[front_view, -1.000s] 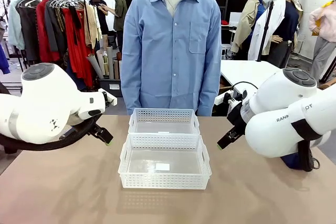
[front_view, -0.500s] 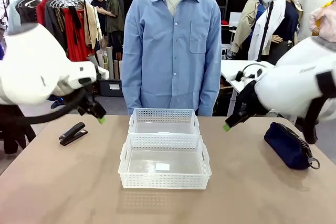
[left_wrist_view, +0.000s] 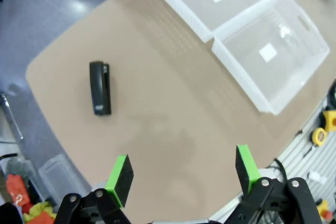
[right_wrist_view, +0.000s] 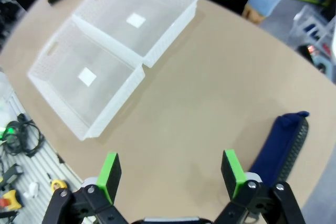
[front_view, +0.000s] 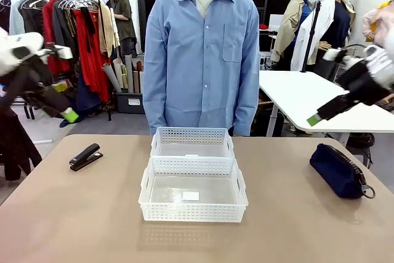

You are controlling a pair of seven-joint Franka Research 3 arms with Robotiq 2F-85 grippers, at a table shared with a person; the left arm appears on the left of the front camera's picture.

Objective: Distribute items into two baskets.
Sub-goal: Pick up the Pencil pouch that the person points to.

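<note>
Now the left gripper point(left_wrist_view: 184, 169) hangs high above the table point(front_view: 92, 226), its jaws spread wide and holding nothing. The black stapler point(front_view: 85, 156) lies on the table left of the baskets. The right gripper point(right_wrist_view: 170, 174), jaws likewise apart, hangs over the right side near the navy pouch point(front_view: 337, 170). In the middle, the nearer basket point(front_view: 192, 212) touches the farther basket point(front_view: 192, 135). A person point(front_view: 203, 53) stands behind them.

The tan table point(front_view: 74, 226) holds black stapler point(front_view: 85, 156), near basket point(front_view: 192, 215), far basket point(front_view: 192, 135), navy pouch point(front_view: 335, 170).
</note>
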